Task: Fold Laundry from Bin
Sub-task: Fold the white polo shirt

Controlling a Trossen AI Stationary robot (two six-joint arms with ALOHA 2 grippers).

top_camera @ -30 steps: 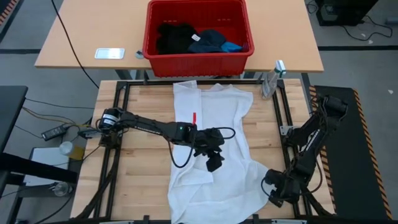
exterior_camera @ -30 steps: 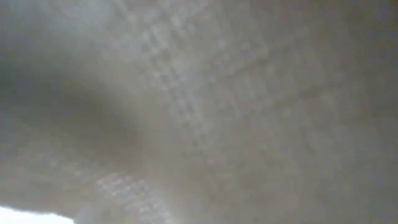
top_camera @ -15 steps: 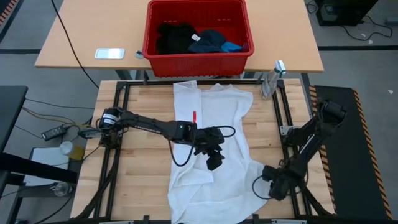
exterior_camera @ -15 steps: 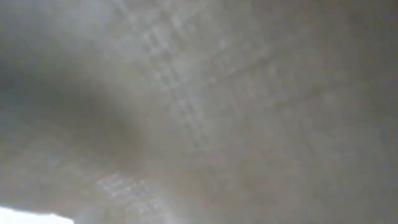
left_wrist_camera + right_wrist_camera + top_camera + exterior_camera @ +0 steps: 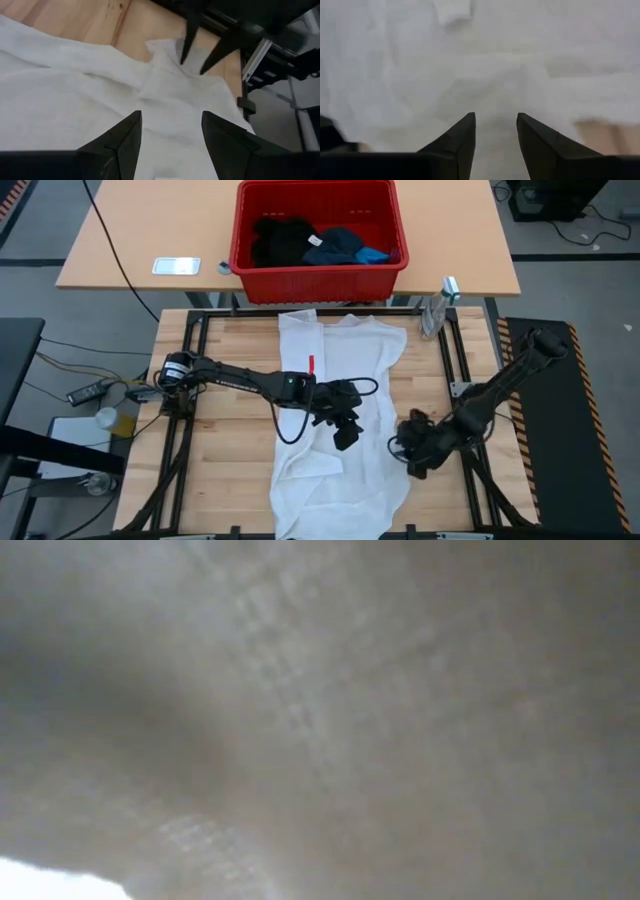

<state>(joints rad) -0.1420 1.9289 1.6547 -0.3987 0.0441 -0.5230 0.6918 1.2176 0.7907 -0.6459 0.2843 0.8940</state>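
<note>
Two dark arms work over a pale slatted wooden desk (image 5: 225, 340). Left jaws (image 5: 343, 432) hover over the middle of the large white garment (image 5: 345, 350), fingers parted with soft, creased cloth beneath and nothing gripped. That garment lies spread flat, its long axis running from the red bin (image 5: 318, 275) toward the near desk edge. Right jaws (image 5: 412, 452) sit at the garment's right edge, fingers narrowly apart over the white fabric (image 5: 520, 65); whether any cloth is pinched I cannot tell. Behind both jaws, the ribbed plastic bin holds a black garment (image 5: 280, 238), a dark navy one (image 5: 335, 245) and a small bright blue one (image 5: 373, 254). The left wrist view shows the right arm's fingers (image 5: 187, 37) meeting the cloth's corner; the low view shows only blurred weave.
</note>
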